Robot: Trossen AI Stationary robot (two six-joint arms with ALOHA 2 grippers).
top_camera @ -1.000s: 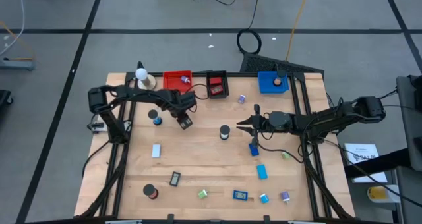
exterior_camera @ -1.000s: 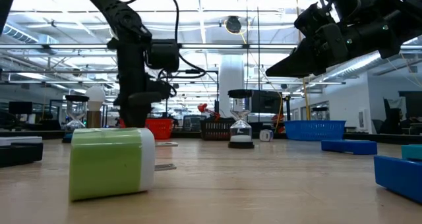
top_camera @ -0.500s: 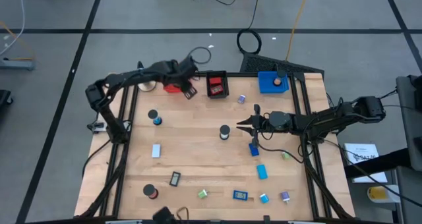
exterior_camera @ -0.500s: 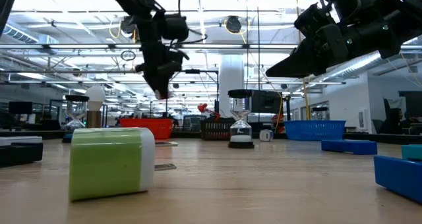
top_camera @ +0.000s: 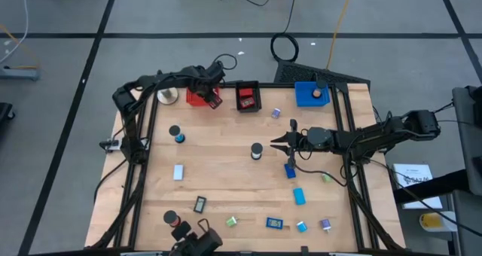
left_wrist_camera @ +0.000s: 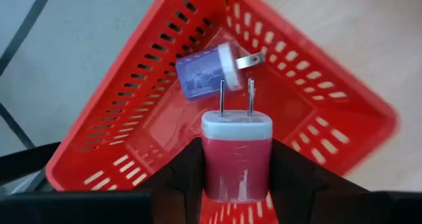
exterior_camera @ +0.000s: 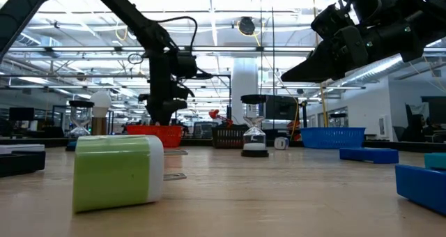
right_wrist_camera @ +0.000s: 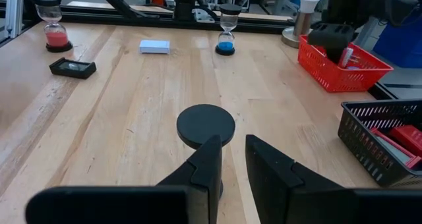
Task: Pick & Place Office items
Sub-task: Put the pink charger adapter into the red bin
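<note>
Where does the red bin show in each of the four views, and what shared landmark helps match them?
High view: red bin at the table's far edge, left of centre, partly under the left hand.
Low view: far back, left of centre, below that arm.
Left wrist view: fills the picture, behind the held red plug.
Right wrist view: upper right.
Landmark: the black bin beside it.

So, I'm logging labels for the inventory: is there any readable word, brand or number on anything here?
None can be read.
Red charger in the left gripper: faint marks, too blurred.
Paper sheet beside the table: print too small.
Blue item near the front edge: label too small.
</note>
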